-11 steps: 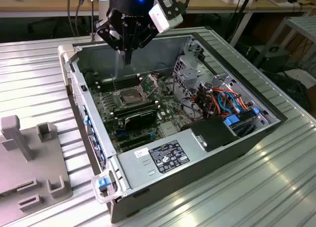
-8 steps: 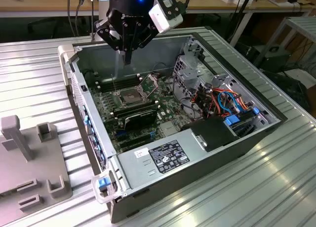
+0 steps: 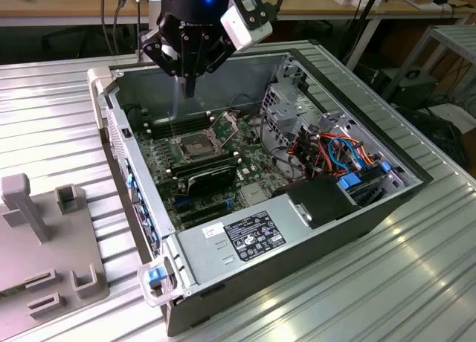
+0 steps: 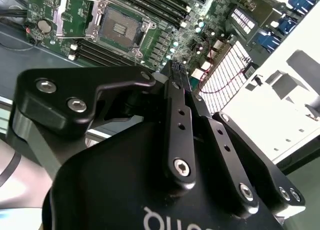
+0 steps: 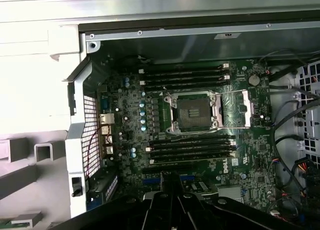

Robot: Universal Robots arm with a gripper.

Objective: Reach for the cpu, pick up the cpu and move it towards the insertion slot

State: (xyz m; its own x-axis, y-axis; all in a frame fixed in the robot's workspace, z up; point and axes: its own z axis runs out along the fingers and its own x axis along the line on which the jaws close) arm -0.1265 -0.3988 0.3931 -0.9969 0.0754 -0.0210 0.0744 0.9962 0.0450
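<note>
On the ribbed metal desk (image 3: pixel 387 282), a grey plastic block (image 3: pixel 44 238) with rectangular notches sits nearest the camera at the exterior view's left, beside an open computer case (image 3: pixel 297 260). Deeper in the case, the insertion slot (image 3: pixel 199 143) lies on the green motherboard (image 3: pixel 245 163) with its metal frame swung up and its dark centre bare, flanked by long black memory slots (image 5: pixel 190 149). The end effector (image 3: pixel 190 89) hangs above the board near the case's far wall, close over the slot but well clear of it. Its fingers (image 4: pixel 176 97) are drawn together into one narrow point. The thin cpu is not pinched between them. The hand is at a standstill above the slot, carrying nothing. Closing on it calls for a level, square line-up over the open centre, clear of the raised frame.
</note>
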